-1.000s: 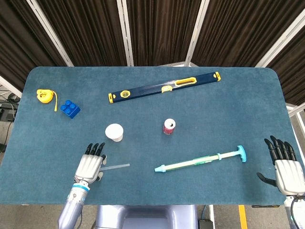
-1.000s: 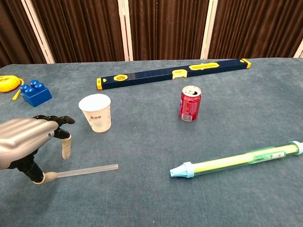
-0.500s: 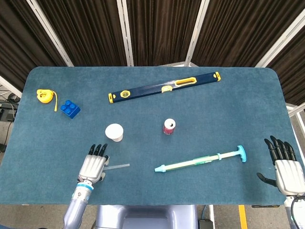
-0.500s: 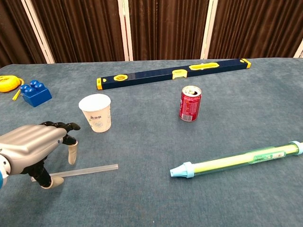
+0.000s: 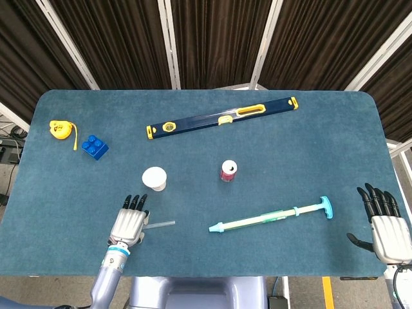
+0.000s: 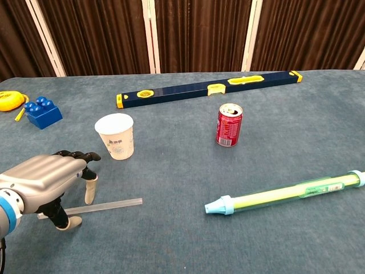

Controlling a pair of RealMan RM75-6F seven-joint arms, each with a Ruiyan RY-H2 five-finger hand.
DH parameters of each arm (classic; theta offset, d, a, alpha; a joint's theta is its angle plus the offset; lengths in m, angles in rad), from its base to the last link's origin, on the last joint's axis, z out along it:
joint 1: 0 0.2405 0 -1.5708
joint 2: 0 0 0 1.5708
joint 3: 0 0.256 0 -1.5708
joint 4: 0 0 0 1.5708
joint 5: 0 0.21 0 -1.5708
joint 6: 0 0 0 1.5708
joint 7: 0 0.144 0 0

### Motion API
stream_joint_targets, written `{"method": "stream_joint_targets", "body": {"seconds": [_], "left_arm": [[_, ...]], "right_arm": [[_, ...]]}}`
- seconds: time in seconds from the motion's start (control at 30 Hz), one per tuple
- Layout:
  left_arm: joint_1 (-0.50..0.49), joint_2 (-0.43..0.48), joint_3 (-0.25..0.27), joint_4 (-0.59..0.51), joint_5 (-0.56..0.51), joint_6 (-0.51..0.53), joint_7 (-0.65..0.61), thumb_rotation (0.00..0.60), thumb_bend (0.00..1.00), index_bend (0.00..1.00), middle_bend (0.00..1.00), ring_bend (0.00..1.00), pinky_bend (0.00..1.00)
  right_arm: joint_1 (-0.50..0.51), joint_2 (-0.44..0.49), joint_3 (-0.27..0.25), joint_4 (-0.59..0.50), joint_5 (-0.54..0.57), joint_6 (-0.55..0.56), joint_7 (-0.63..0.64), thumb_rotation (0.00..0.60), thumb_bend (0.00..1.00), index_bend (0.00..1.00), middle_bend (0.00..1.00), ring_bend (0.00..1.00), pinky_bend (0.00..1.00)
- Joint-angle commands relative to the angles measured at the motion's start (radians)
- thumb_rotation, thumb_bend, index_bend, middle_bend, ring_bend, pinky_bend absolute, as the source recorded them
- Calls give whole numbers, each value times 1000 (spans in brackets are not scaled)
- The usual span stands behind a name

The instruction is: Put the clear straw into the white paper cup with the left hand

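Note:
The clear straw (image 5: 161,224) (image 6: 108,204) lies flat on the blue table, near the front left. The white paper cup (image 5: 154,178) (image 6: 115,136) stands upright a little behind it. My left hand (image 5: 131,222) (image 6: 43,180) hovers palm down over the straw's left end. Its thumb is on the near side of the straw and its fingers (image 6: 89,191) on the far side, spread apart; the straw is still flat on the cloth. My right hand (image 5: 384,222) rests at the table's front right corner with its fingers stretched out, holding nothing.
A red can (image 5: 228,170) (image 6: 229,125) stands mid-table. A long turquoise syringe-like tube (image 5: 270,217) (image 6: 285,194) lies to the front right. A blue and yellow level (image 5: 222,118) lies at the back. A blue brick (image 5: 94,147) and yellow tape measure (image 5: 60,129) sit far left.
My left hand has lowered over the straw and now straddles its left end. The straw, cup and right hand have not moved.

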Motion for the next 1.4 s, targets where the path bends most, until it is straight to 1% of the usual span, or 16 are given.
{"method": "stream_joint_targets", "body": {"seconds": [0.03, 0.17, 0.33, 0.67, 0.77, 0.83, 0.93, 1.17, 1.4], "left_arm": [[-1, -3, 2, 6, -1, 2, -4, 600, 300, 520, 0, 0, 0], [-3, -3, 4, 12, -4, 1, -11, 600, 311, 530, 0, 0, 0], [-6, -4, 6, 15, -7, 6, -12, 600, 313, 504, 0, 0, 0], [-13, -3, 6, 25, -33, 7, -3, 600, 318, 502, 0, 0, 0], [-14, -4, 7, 26, -40, 7, 2, 600, 383, 503, 0, 0, 0], [-15, -4, 9, 26, -41, 7, -1, 600, 458, 505, 0, 0, 0], [-15, -5, 12, 26, -37, 9, -5, 600, 512, 518, 0, 0, 0], [-15, 0, 15, 25, -31, 12, -20, 600, 517, 522, 0, 0, 0], [-12, 25, 14, -4, 2, 21, -53, 600, 519, 522, 0, 0, 0]], "right_arm": [[0, 0, 0, 0, 0, 0, 0, 600, 87, 0, 0, 0, 0], [0, -1, 0, 0, 0, 0, -1, 600, 87, 0, 0, 0, 0], [0, 0, 0, 0, 1, 0, -1, 600, 88, 0, 0, 0, 0], [0, -1, 0, 0, 0, 0, 0, 600, 88, 0, 0, 0, 0], [0, -1, 0, 0, 0, 0, 0, 600, 88, 0, 0, 0, 0], [0, -1, 0, 0, 0, 0, 0, 600, 88, 0, 0, 0, 0], [-1, -1, 0, 0, 0, 0, 0, 600, 89, 0, 0, 0, 0], [-1, 0, 0, 0, 0, 0, 0, 600, 88, 0, 0, 0, 0], [-1, -1, 1, 0, 0, 0, 0, 600, 88, 0, 0, 0, 0]]}}
